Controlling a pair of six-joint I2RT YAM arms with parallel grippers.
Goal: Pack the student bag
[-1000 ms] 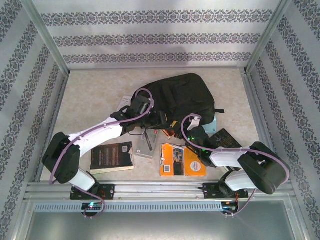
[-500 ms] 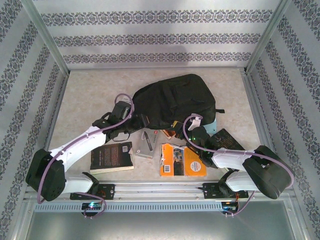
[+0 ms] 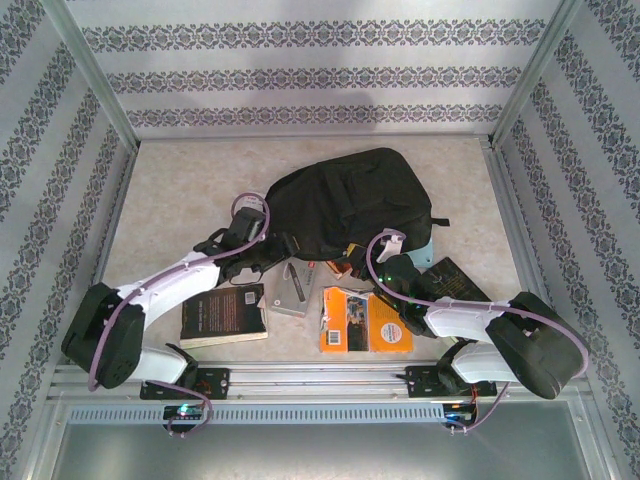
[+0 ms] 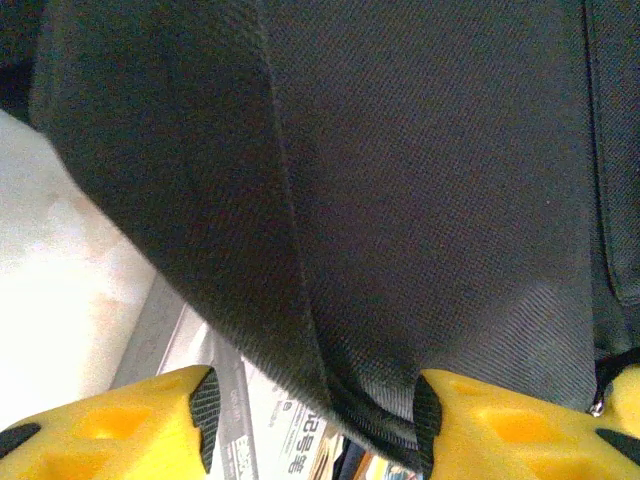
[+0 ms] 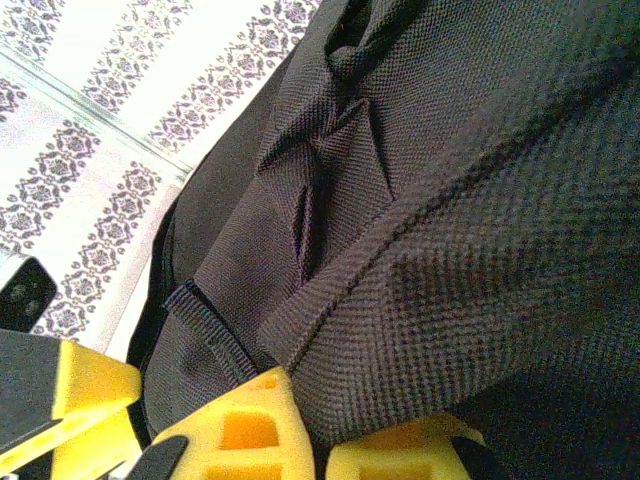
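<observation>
The student bag [image 3: 345,198], a big black fabric backpack, lies in the middle of the table. My left gripper [image 3: 276,250] is at its lower-left edge. In the left wrist view the yellow fingers [image 4: 120,430] stand apart as the left gripper [image 4: 315,420] straddles the bag's hem [image 4: 370,400]; the fabric touches only the right pad. My right gripper [image 3: 375,252] is at the bag's lower-right edge. In the right wrist view that gripper [image 5: 318,455] is shut, pinching a fold of the bag's fabric [image 5: 430,300].
Near the front lie a dark book [image 3: 223,312], a grey flat item [image 3: 290,290] and an orange book [image 3: 363,320]. Another dark book [image 3: 456,278] and a light blue item [image 3: 426,252] sit at the right. Metal rails [image 3: 300,378] edge the table's front.
My left arm has come down and to the left, off the bag's top to its lower-left edge. The bag's left side has settled lower. The right arm has barely moved.
</observation>
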